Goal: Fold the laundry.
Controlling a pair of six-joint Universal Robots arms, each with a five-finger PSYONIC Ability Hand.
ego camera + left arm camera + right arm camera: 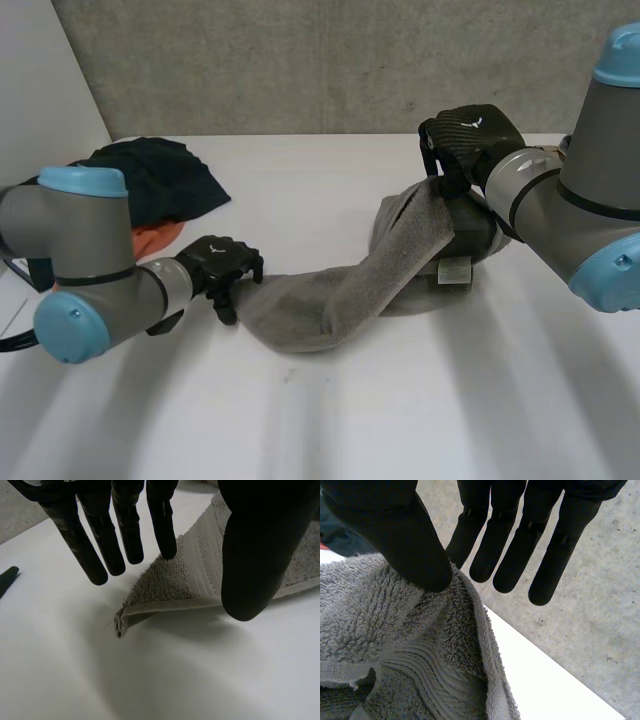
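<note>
- Head view: the grey towel (pixel 330 300) lies stretched across the middle of the table (pixel 330 430). One end is at my left hand (pixel 222 265), and the other is lifted by my right hand (pixel 470 135) near the table's far edge.
- The near half of the table is bare, so I have plenty of room there. A heap of dark clothes (pixel 160 175) with an orange cloth (pixel 150 240) under it sits at the far left, apart from the towel.
- My left forearm lies low, with the hand turned down onto the towel's end. My right arm reaches in from the right with its hand raised, and the towel slopes down from it in a band.
- The right forearm hides part of the bunched end, and a small white label (pixel 455 272) shows below it.
- Left wrist view: the straight left fingers (pixel 167 535) and the left thumb (pixel 260 555) are apart over the hemmed edge beside a corner (pixel 120 625). That corner hangs just off the table. The thumb covers part of the edge.
- Right wrist view: the right thumb (pixel 410 545) clamps a fold of towel against the nearest finger. The other fingers are straight and free of the cloth. The table's edge runs close behind the towel.
</note>
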